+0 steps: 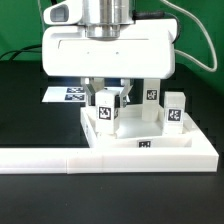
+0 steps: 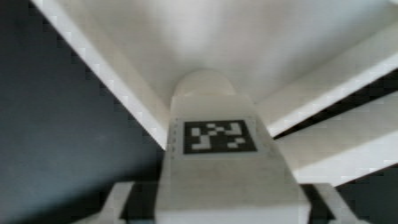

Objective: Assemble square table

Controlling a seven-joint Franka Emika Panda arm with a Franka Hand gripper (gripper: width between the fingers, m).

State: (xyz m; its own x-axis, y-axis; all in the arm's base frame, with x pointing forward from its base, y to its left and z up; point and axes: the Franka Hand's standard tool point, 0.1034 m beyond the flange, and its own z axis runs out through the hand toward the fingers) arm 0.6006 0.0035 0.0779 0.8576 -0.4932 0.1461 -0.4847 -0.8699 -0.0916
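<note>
The square white tabletop (image 1: 160, 148) lies flat, with a tag on its front edge. My gripper (image 1: 107, 100) hangs over its corner toward the exterior view's left. It is shut on an upright white leg (image 1: 105, 116) with a black-and-white tag, whose foot is on or just above the tabletop. Two more tagged legs stand upright on the tabletop, one at the back (image 1: 150, 97) and one at the right (image 1: 175, 110). In the wrist view the held leg (image 2: 217, 140) fills the space between my fingers (image 2: 121, 205), and the white tabletop (image 2: 214, 35) lies beyond it.
The long low white L-shaped wall (image 1: 45, 157) runs along the front and holds the tabletop against its corner. The marker board (image 1: 68, 95) lies on the black table behind the gripper, at the left.
</note>
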